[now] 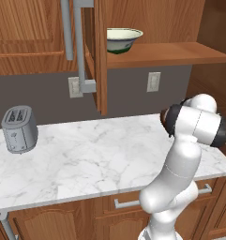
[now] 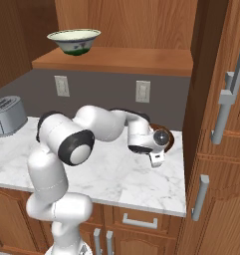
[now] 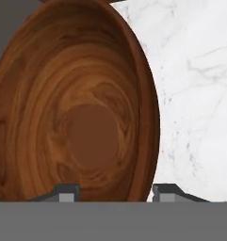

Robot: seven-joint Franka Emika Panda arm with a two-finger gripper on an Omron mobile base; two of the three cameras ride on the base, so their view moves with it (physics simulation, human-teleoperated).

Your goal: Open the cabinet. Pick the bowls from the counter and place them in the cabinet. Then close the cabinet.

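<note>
Dark glossy brown wooden bowl [image 3: 77, 108] sits on the white grey-veined marble counter [image 1: 86, 154], back right, close to the wall. Two-finger gripper [image 3: 115, 193] straddles its right rim wall: one tip inside, one outside; whether they're pinching yet I can't tell. Bowl looks rigid, light, slick-finished; the thin rim is the only sensible hold and may pivot. Pale cream bowl, green outside [image 1: 124, 39], is already on the wooden shelf of the open reddish-brown cabinet [image 1: 180, 52], with free shelf to its right. Watch the shelf edge overhead and the door panel [image 2: 211, 74] on the left when lifting.
</note>
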